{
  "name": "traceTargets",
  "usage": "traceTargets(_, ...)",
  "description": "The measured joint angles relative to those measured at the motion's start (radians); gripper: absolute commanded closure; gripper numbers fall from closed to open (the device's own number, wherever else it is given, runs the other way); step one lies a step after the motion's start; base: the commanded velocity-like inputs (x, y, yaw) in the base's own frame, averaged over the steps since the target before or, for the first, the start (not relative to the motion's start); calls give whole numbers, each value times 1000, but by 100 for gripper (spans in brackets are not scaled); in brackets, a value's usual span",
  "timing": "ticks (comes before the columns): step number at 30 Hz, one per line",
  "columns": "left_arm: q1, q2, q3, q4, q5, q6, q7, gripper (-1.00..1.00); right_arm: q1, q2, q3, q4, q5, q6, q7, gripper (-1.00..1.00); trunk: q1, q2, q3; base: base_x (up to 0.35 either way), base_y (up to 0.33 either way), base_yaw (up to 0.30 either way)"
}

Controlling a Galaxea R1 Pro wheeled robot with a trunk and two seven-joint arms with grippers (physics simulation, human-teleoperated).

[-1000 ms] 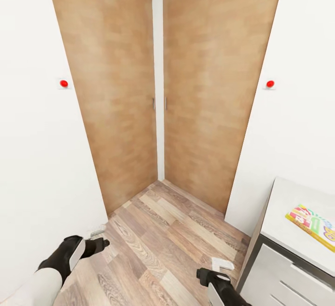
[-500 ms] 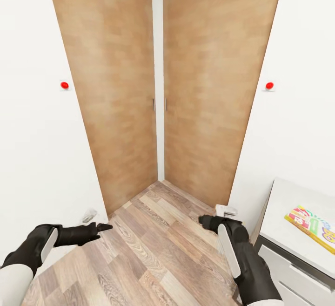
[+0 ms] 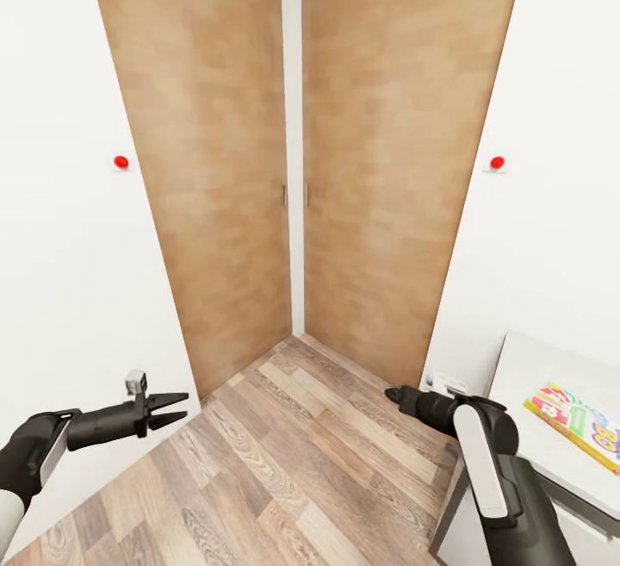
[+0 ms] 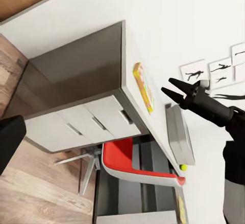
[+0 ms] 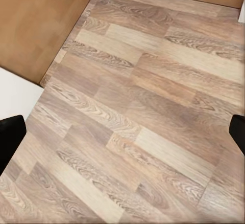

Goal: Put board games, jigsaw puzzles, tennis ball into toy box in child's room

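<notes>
A robot faces a room corner where two tall light-brown wooden doors meet, set between white walls, above a wood-plank floor. The left tool reaches forward at the lower left, its two black pointed fingers spread narrowly apart and holding nothing. The right tool points toward the corner at the lower right; whether it is spread or closed cannot be told from the head view, though the right wrist view shows dark finger edges at opposite sides with bare floor between them. At the far right stands the long white-topped worktop with white drawers in a dark frame, and on it lies a thin flat yellow, green and orange printed board game box. The left wrist view shows the same worktop from the side, with the shallow light grey toy box just beyond the game box, a small yellow-green tennis ball past the bin, and a red chair tucked beneath.
</notes>
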Motion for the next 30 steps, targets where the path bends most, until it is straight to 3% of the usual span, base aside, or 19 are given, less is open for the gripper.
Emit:
traceTargets(11, 0, 1, -3, 1, -1, 2, -24, -100, 13, -3, 4, -3, -8, 0, 9, -100, -42, 77, 35, 0, 0, 0)
traceTargets(14, 0, 0, -3, 4, -3, 3, -28, -100, 25, -7, 3, -6, -8, 0, 55, -100, -54, 98, 44, 0, 0, 0)
traceTargets(20, 1, 1, -1, 14, -3, 3, -31, -100, 31, -8, -7, -7, -7, -1, 162, -100, -54, 98, 44, 0, 0, 0)
traceTargets(30, 7, 1, 4, 17, 3, -3, -29, -100, 32, -7, -7, -6, -9, -1, 177, -100, -54, 98, 44, 0, 0, 0)
